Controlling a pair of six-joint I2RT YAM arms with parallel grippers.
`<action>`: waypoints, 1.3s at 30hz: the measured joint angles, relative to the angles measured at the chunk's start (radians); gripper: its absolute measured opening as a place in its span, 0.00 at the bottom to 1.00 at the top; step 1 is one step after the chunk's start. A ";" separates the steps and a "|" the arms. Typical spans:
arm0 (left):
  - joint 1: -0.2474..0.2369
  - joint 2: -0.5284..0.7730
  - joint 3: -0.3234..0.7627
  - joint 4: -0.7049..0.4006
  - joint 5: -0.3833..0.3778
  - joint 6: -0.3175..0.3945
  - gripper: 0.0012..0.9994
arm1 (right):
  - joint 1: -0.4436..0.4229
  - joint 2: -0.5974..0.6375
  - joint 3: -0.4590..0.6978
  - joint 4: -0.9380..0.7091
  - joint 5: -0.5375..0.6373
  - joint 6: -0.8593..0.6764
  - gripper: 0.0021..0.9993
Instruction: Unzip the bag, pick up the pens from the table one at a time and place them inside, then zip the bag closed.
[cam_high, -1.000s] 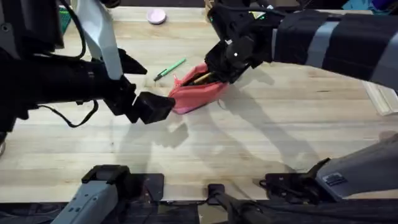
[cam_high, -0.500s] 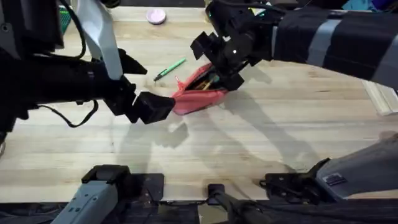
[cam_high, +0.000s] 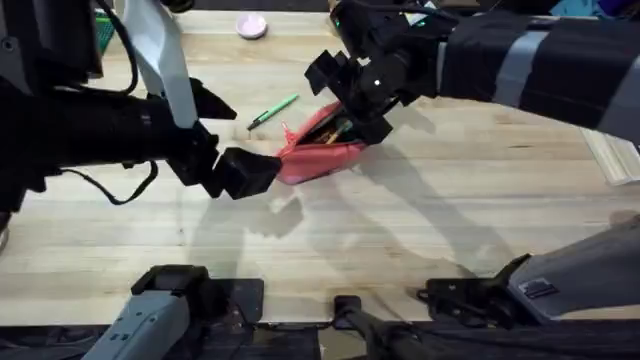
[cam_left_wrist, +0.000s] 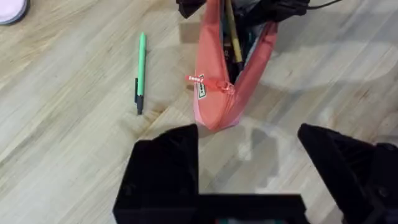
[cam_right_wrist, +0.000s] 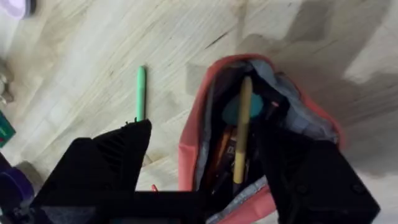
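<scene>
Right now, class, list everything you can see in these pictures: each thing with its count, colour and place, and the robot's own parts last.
bag: one, coral-pink, mid-table, unzipped and open.
yellow pen: one, yellow, inside the open bag.
green pen: one, light green with a dark tip, on the table beside the bag.
round object: one, pink, at the table's far edge.
table: one, light wood, under everything.
left gripper: one, black, open, near the bag's zipper end.
right gripper: one, black, open, over the bag's opening.

both arms are matte black with grey link sections and thin black cables.
</scene>
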 joint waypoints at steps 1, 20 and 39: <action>0.000 0.000 0.000 0.000 0.000 0.000 1.00 | 0.000 0.000 0.001 0.004 0.001 -0.022 1.00; 0.000 0.000 0.000 0.002 0.000 0.000 1.00 | 0.000 -0.154 0.091 -0.001 0.010 -0.576 1.00; 0.000 0.000 0.000 0.019 0.000 0.000 0.99 | 0.000 -0.155 0.095 -0.006 0.010 -1.181 1.00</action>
